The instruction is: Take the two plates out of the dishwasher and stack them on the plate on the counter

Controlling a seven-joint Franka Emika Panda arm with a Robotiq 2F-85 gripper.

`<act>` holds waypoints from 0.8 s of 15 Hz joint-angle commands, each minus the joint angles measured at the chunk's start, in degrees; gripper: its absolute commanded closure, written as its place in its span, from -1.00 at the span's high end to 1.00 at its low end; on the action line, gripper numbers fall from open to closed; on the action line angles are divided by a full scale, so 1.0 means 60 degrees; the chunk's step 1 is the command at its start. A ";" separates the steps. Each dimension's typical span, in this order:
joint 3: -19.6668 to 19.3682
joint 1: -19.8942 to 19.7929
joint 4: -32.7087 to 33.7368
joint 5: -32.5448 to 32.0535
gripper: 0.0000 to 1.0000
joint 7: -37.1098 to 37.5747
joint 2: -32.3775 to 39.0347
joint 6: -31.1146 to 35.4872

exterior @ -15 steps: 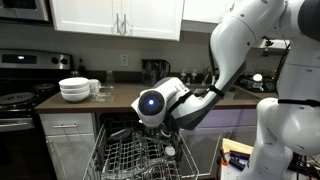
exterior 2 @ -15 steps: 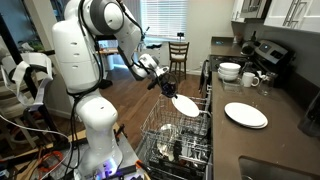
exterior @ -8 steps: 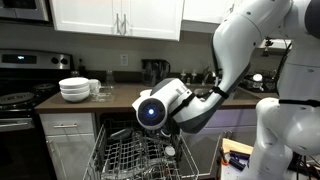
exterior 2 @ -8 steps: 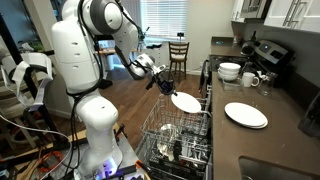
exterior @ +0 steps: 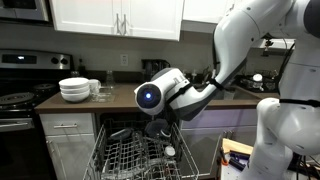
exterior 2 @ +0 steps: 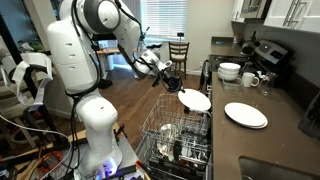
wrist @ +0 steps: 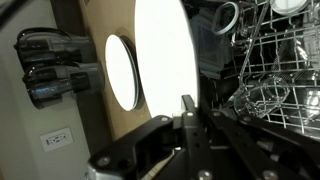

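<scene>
My gripper (exterior 2: 176, 89) is shut on the rim of a white plate (exterior 2: 194, 99) and holds it in the air above the open dishwasher rack (exterior 2: 178, 135). In the wrist view the held plate (wrist: 160, 50) fills the upper middle, with the fingers (wrist: 188, 112) clamped on its edge. A second white plate (exterior 2: 245, 114) lies flat on the dark counter; it shows in the wrist view (wrist: 122, 72) beyond the held one. In an exterior view the arm's wrist (exterior: 152, 97) hides the held plate.
Stacked white bowls (exterior: 75, 89) and cups (exterior 2: 250, 79) stand on the counter near the stove (exterior: 18, 90). The rack (exterior: 140, 155) holds glasses and other dishes. A wooden chair (exterior 2: 178, 53) stands in the background. A sink corner (exterior 2: 275, 170) is near the counter's front.
The gripper has lifted the plate higher above the rack and carried it toward the counter.
</scene>
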 commanded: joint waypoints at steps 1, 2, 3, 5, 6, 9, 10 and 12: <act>-0.0292 -0.0404 0.0408 -0.0267 -0.97 -0.0603 -0.0038 0.0130; -0.0408 -0.0507 0.0541 -0.0240 -0.97 -0.0763 0.0016 0.0181; -0.0501 -0.0597 0.0657 -0.0234 -0.97 -0.0898 0.0055 0.0210; -0.0716 -0.0791 0.0908 -0.0096 -0.97 -0.1210 0.0140 0.0423; -0.0558 -0.0634 0.0574 0.0024 -0.88 -0.0695 0.0064 0.0277; -0.0716 -0.0809 0.0744 0.0012 -0.88 -0.0890 0.0128 0.0453; -0.0712 -0.0804 0.0745 0.0012 -0.88 -0.0890 0.0139 0.0453; -0.0721 -0.0815 0.0826 -0.0115 -0.97 -0.0792 0.0275 0.0512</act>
